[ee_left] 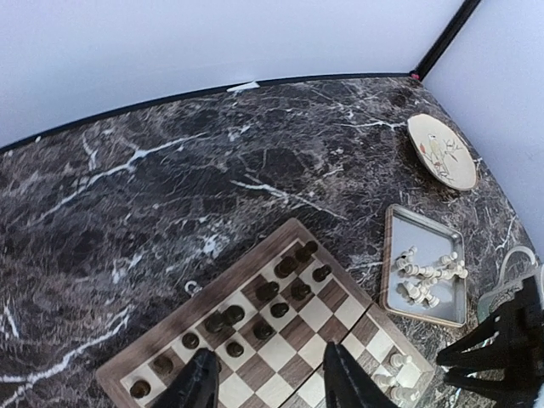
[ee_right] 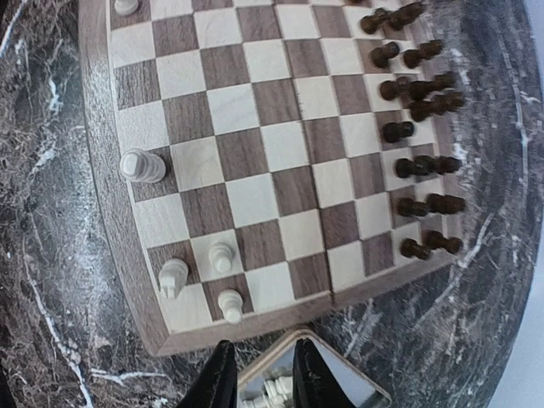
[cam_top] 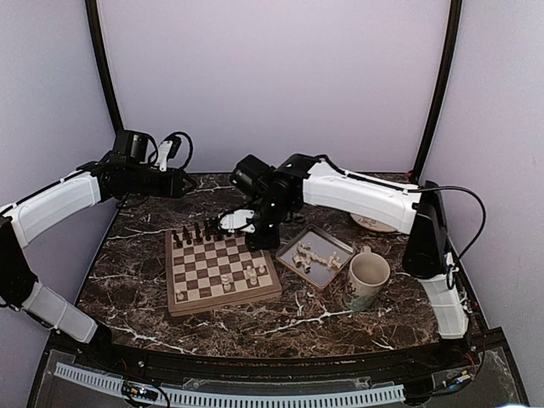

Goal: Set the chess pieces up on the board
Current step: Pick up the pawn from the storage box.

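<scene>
Five white chess pieces (ee_right: 140,166) on board (ee_right: 255,127), right-wrist view; left hand (ee_left: 270,365), right hand (ee_right: 263,353) parted, empty.

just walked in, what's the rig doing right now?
Chess setup, part done. Dark brown chessmen fill two rows along one side of the square wooden chessboard. Only a few tiny cream-white chess pieces stand on the opposite side; more lie in the grey square metal tray. The right gripper hovers open and empty where the board meets the tray. The left gripper hangs open above the board, holding nothing.
</scene>
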You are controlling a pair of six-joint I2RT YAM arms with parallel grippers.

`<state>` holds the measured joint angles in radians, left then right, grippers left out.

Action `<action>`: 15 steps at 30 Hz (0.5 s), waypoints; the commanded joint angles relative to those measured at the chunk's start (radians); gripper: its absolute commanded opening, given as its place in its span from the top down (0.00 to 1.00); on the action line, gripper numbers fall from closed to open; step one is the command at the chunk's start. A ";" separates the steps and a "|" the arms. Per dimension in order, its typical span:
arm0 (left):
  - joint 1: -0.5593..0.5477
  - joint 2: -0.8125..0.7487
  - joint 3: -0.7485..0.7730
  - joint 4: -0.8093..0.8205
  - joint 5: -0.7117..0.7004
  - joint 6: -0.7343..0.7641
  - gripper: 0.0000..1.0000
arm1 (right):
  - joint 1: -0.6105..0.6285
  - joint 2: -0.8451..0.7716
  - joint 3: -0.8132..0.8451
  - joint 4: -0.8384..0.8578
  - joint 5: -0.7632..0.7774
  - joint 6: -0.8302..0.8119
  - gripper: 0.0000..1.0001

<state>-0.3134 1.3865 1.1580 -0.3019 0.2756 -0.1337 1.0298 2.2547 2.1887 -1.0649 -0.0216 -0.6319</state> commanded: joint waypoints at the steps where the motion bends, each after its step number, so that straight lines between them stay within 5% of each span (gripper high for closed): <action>1: -0.128 0.095 0.146 -0.094 -0.029 0.077 0.56 | -0.088 -0.198 -0.117 0.050 -0.003 0.005 0.76; 8: -0.308 0.322 0.364 -0.185 -0.048 0.126 0.57 | -0.317 -0.431 -0.488 0.176 -0.062 0.037 0.75; 15: -0.474 0.586 0.614 -0.328 -0.073 0.209 0.60 | -0.528 -0.477 -0.748 0.326 -0.196 0.131 0.77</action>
<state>-0.7280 1.8961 1.6695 -0.5037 0.2192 0.0086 0.5591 1.7863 1.5219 -0.8433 -0.1146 -0.5709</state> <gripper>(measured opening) 0.401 0.233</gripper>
